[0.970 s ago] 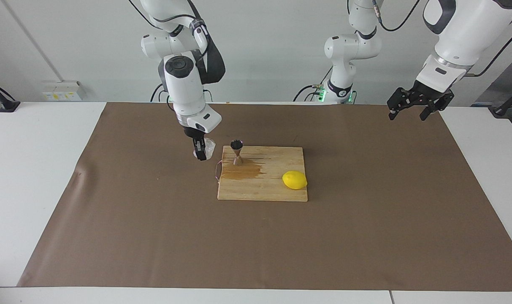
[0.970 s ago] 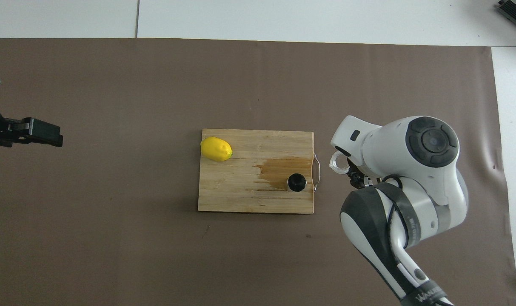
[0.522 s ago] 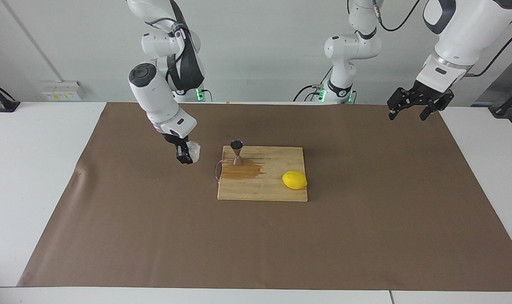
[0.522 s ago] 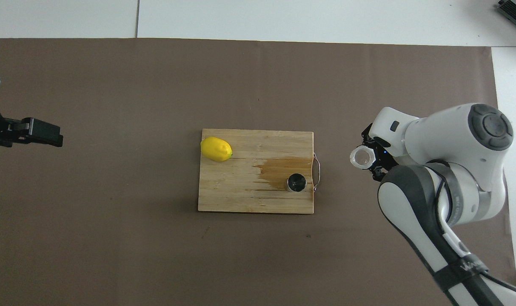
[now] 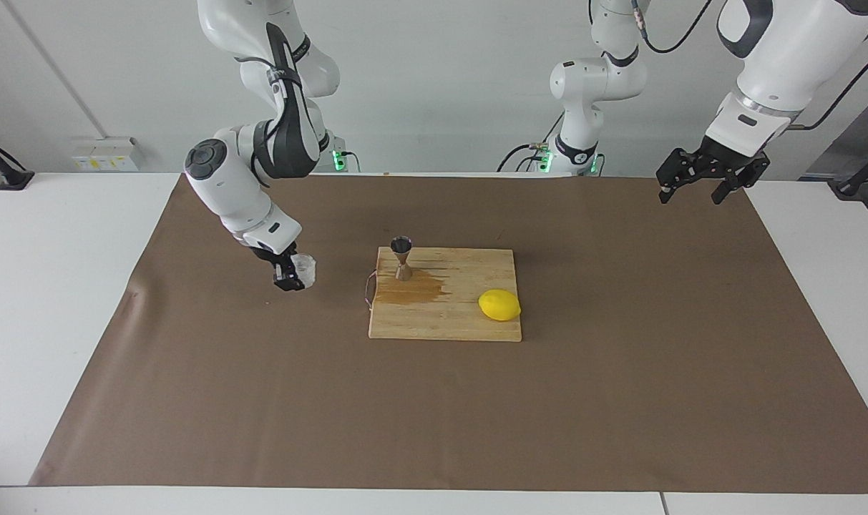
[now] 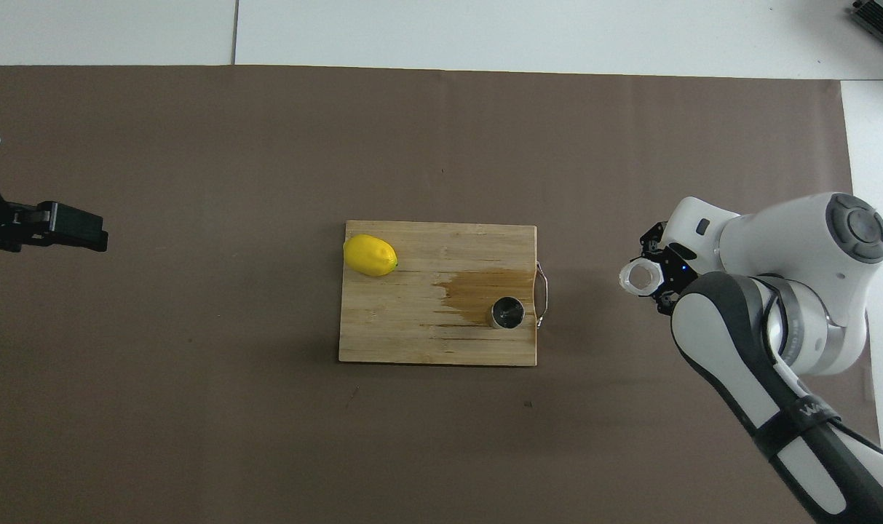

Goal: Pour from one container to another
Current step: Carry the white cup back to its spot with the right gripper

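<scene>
One partial "WA" marking shows on the right arm [image 6: 805, 418].

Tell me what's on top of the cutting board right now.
On the wooden cutting board stand the metal jigger, upright by the handle end, and a lemon at a corner. A brown wet stain spreads beside the jigger; its contents aren't discernible.

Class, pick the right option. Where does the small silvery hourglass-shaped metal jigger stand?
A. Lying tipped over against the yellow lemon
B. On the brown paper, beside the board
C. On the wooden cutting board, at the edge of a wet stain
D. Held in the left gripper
C: the small silvery hourglass-shaped metal jigger stands upright on the wooden cutting board, at the edge of the dark wet stain, apart from the yellow lemon.
</scene>
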